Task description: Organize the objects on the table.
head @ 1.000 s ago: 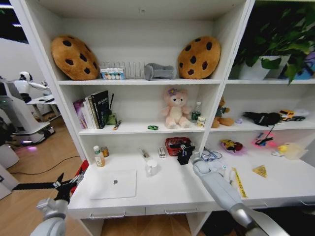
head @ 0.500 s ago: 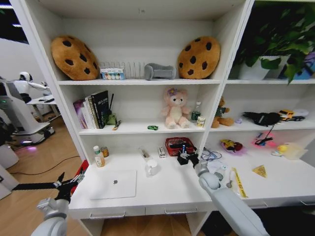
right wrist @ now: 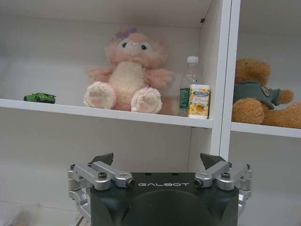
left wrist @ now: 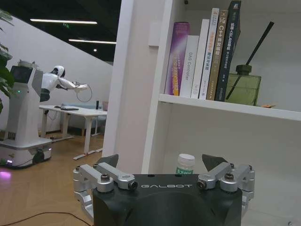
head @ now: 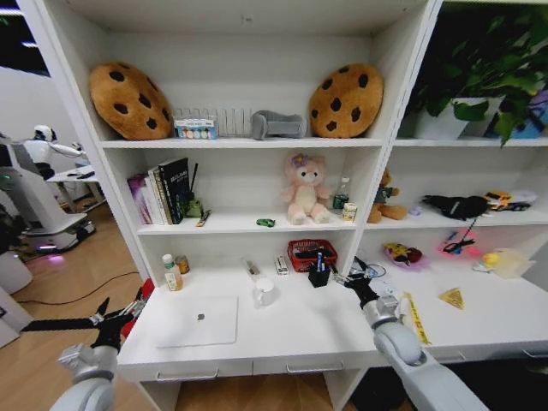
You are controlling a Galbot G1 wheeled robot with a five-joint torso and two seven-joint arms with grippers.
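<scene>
Release looked complete: right end effector [head: 354, 281] hung open just right of the small black pen cup [head: 318, 276] on the long white counter [head: 300, 330], needing fresh clutter.

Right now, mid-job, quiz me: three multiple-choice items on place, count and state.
1. Where is the laptop?
A. on the table
B. top shelf
C. floor

2. How many cookie cushions on the top shelf?
A. one
B. two
C. four

3. The right pincer is:
A. shut on a pen
B. open, holding nothing
C. shut on the laptop

Answers: 1 A, it lies closed on the white top. 2 B, one cushion at the left, another at the right. 3 B, the right wrist view shows fingers apart.
</scene>
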